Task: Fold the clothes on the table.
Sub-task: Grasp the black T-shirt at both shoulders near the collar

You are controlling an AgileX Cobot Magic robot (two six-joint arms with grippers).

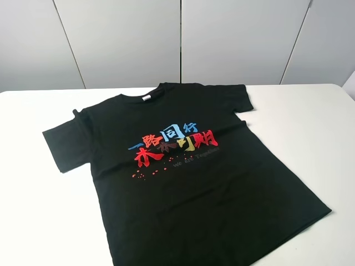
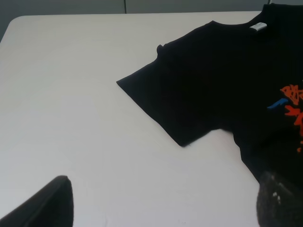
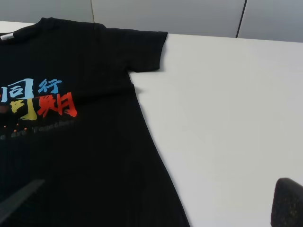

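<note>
The white surface (image 1: 310, 127) is smooth and plain, with rounded far corners. One black shirt (image 1: 188, 188) lies directly on it, spread flat and front up. The collar points toward the far edge, and the hem lies toward the near edge, where it runs out of the high view. The shirt sits slightly askew, its lower body swung to the right. The left sleeve (image 1: 69, 141) is spread out sideways over the white top. The right sleeve (image 1: 236, 97) lies close to the far edge. A small white neck tag (image 1: 146, 98) shows inside the collar. A print (image 1: 175, 145) of red, blue and yellow characters crosses the chest. White top shows on both sides of the shirt.
</note>
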